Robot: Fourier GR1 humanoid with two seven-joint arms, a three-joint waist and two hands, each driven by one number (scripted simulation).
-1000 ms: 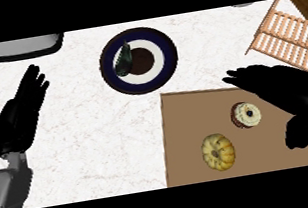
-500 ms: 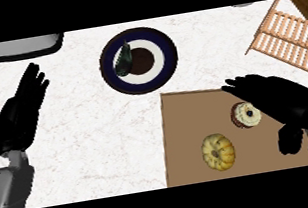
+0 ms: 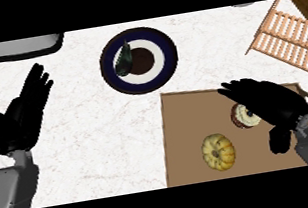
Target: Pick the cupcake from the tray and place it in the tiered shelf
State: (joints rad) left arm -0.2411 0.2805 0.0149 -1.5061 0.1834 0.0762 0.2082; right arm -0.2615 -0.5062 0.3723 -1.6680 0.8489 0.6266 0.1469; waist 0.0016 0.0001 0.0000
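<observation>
Right hand [image 3: 273, 105] hovering, fingers spread wide, holding nothing, over cupcake [image 3: 244, 115] on tray [image 3: 185, 141], lower right. Best lowering straight, curling around cupcake sides. Tiered shelf [image 3: 300, 40] waiting upper right. Left hand [image 3: 20, 114] resting open, left edge.

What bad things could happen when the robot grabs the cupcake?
The right hand hangs over the cupcake and hides part of it, so its fingers might close off-center and tip it.

A small yellow pumpkin sits close by on the same brown tray. The hand might bump it or grab it by mistake.

The wooden tiered shelf stands just past the tray. On the way there, the hand might knock the cupcake against its slats.
</observation>
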